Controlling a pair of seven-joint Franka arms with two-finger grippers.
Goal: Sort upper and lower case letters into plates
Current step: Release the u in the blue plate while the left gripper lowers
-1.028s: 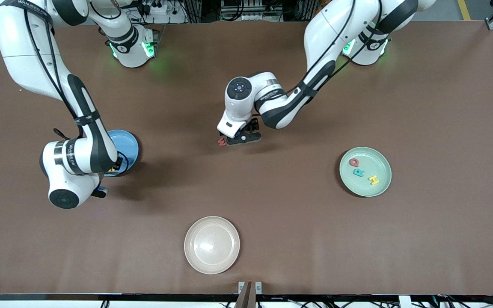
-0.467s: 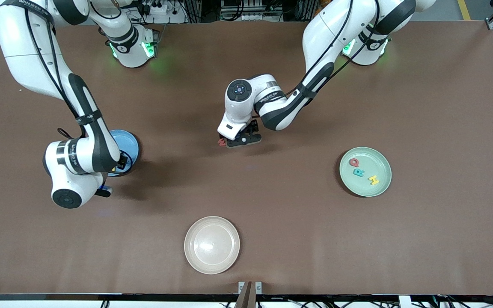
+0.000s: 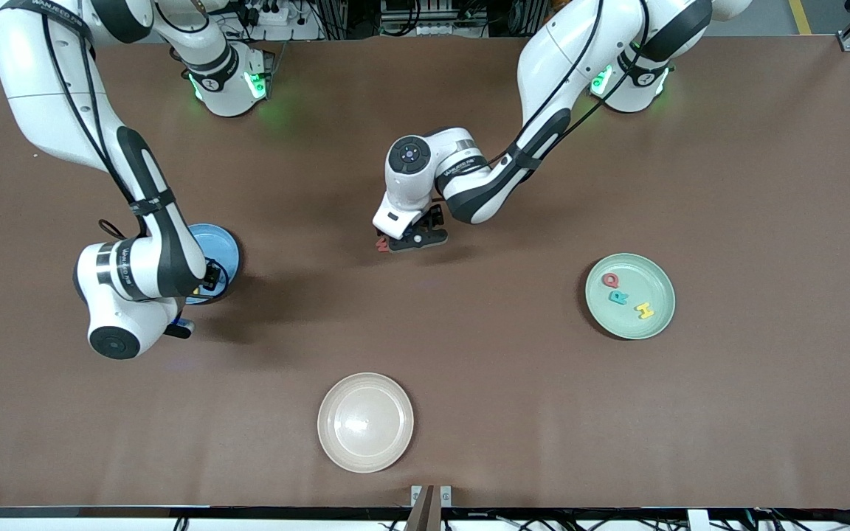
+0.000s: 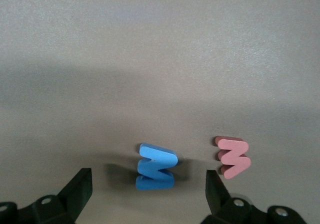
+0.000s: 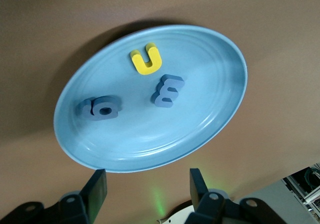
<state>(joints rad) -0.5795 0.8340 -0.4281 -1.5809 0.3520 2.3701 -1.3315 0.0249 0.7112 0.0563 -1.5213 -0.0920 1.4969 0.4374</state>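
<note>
My left gripper (image 3: 409, 240) (image 4: 148, 194) hangs low over the middle of the table, open, with a blue letter (image 4: 156, 166) standing between its fingers, untouched. A red letter (image 4: 233, 157) (image 3: 381, 243) lies just outside one finger. My right gripper (image 3: 178, 327) (image 5: 147, 189) is open and holds nothing, over the table by the rim of the blue plate (image 3: 220, 249) (image 5: 205, 114). That plate holds a yellow letter (image 5: 146, 59) and two blue letters (image 5: 167, 90) (image 5: 102, 107). The mint plate (image 3: 662, 284) holds a red letter (image 3: 609, 280), a teal letter (image 3: 619, 297) and a yellow letter (image 3: 644, 310).
A cream plate (image 3: 365, 422) with nothing in it sits near the table's front edge. The right arm's hand covers part of the blue plate in the front view. Bare brown tabletop lies between the plates.
The left gripper has stayed in place over the two letters. The right hand has shifted a little beside the blue plate. No letter has moved.
</note>
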